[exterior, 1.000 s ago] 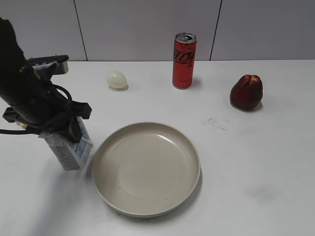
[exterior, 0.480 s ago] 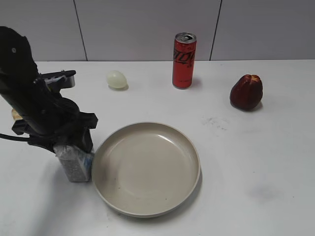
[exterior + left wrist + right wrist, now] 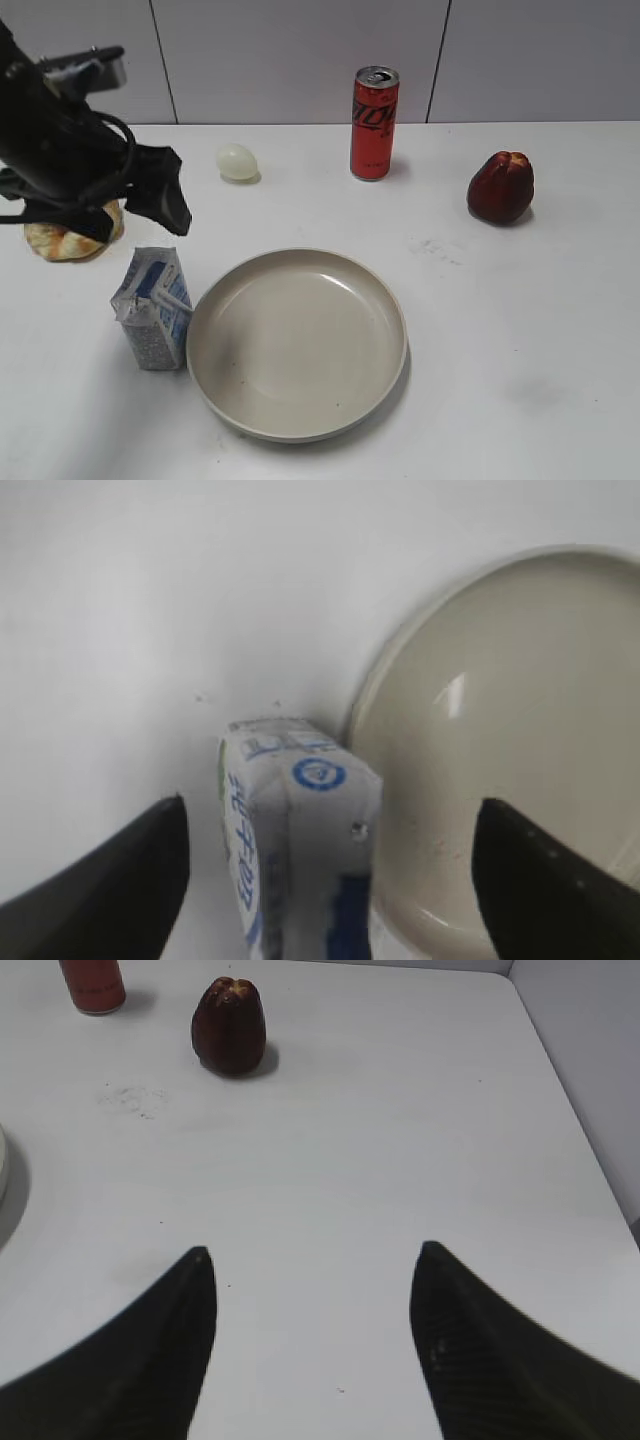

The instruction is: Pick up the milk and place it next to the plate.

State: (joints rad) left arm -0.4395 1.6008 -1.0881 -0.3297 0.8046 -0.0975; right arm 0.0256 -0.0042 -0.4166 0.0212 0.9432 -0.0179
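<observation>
Lower left of the exterior view: milk [image 3: 152, 310] stands upright, just beside the plate [image 3: 298, 420] rim. Left gripper [image 3: 125, 205] hangs above, jaws apart, empty. Carton judged light, crushable; grip flat sides mid-body.

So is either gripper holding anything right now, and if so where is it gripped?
Nothing is held. The left gripper is open above the milk, which stands beside the plate; the right gripper is open over bare table.
</observation>
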